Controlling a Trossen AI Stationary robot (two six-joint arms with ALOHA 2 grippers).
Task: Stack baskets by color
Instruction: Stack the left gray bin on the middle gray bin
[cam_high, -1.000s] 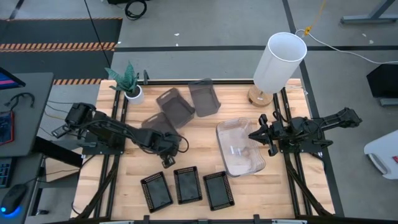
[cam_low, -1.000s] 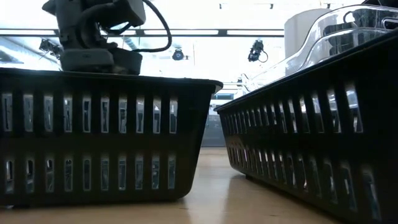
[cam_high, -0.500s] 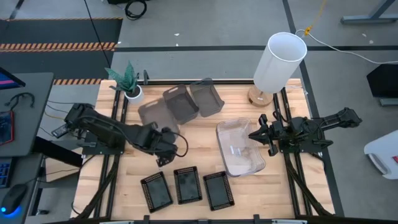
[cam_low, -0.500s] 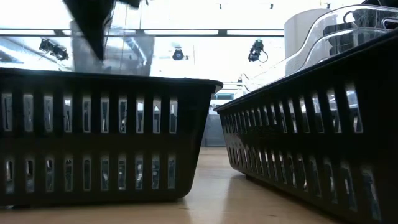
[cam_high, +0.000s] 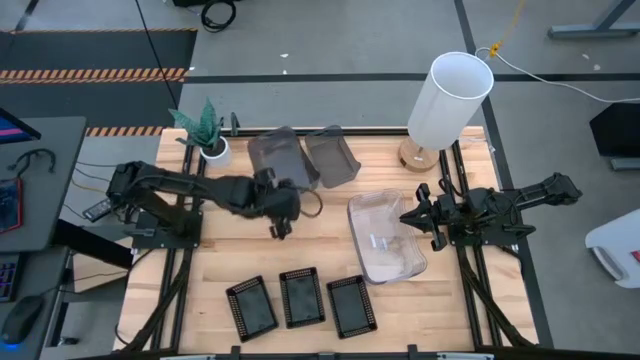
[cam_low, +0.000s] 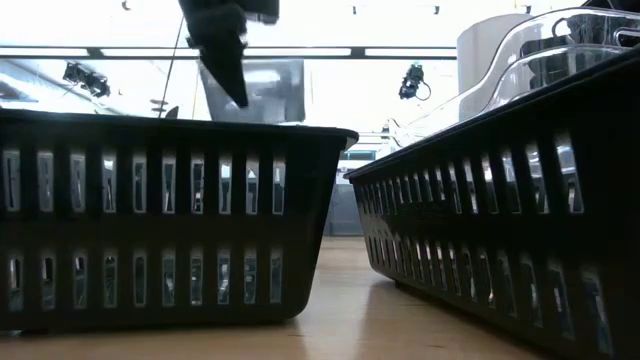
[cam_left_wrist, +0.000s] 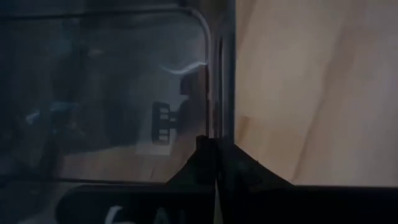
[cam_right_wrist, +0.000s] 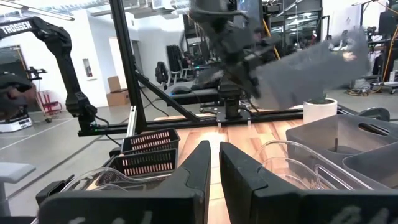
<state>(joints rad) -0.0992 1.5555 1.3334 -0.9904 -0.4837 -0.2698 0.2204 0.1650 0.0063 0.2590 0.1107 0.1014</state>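
Note:
My left gripper (cam_high: 283, 195) is shut on a smoky-grey basket (cam_high: 273, 155), which it holds up near the table's far edge, over or just beside a second grey basket (cam_high: 305, 172). Another grey basket (cam_high: 332, 155) lies right of them. The clear baskets (cam_high: 385, 240) rest on their bottoms at centre right. Three black mesh baskets (cam_high: 300, 297) stand in a row along the near edge. My right gripper (cam_high: 415, 218) waits at the right, beside the clear baskets, with a narrow gap between its fingers (cam_right_wrist: 214, 165) and nothing in it. My left gripper pinches one wall of the grey basket at its rim (cam_left_wrist: 214, 124) between its two fingers, which are shut on the thin wall. The fingers slant downward. The basket is lifted clear of the table and tilted (cam_right_wrist: 311, 68), standing out sideways from the fingers.
A potted plant (cam_high: 205, 135) stands at the far left corner and a tall white cylinder (cam_high: 450, 100) at the far right. Bare wood lies between the grey baskets and the black row.
My left gripper has risen and swung toward the table's far edge and to the right, turning as it went. The grey basket it holds has come up off the table's left middle and now hangs tilted by the other grey baskets.

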